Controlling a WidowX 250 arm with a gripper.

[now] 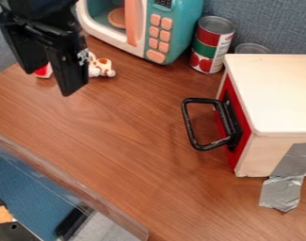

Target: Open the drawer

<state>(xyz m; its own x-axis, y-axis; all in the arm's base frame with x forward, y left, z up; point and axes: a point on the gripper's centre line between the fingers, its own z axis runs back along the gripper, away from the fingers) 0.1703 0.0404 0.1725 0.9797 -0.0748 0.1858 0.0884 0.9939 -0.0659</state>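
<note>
Wooden tabletop [148, 188] seen at a slant, from the near edge to the back. At lower left, the rim of a clear plastic bin [67, 184] slopes down toward the right, with a blue surface [29, 188] visible inside it. At right, a strip of silver tape [281, 193] runs down the near side of a pale wooden box [281, 94] and onto the tabletop. The drawer [239, 106] is set in the left side of this box; its red front sits within the box, in the closed position. A black handle [188, 122] projects leftward from the drawer front, over the tabletop. The black gripper [52, 81] hangs at upper left, well apart from the handle. It is open, its two fingers spread with nothing held between them. Just beside the gripper in this view lies a small white-and-brown toy [101, 68]; a red-and-white object [43, 71] is partly hidden behind the fingers. Farther back, an upright can [212, 44] with a red, green and white label stands between the box and a teal toy microwave [189, 28]. A second can [251, 48] shows its top behind the box. A blue-gray fabric panel [274, 23] forms the background.
</note>
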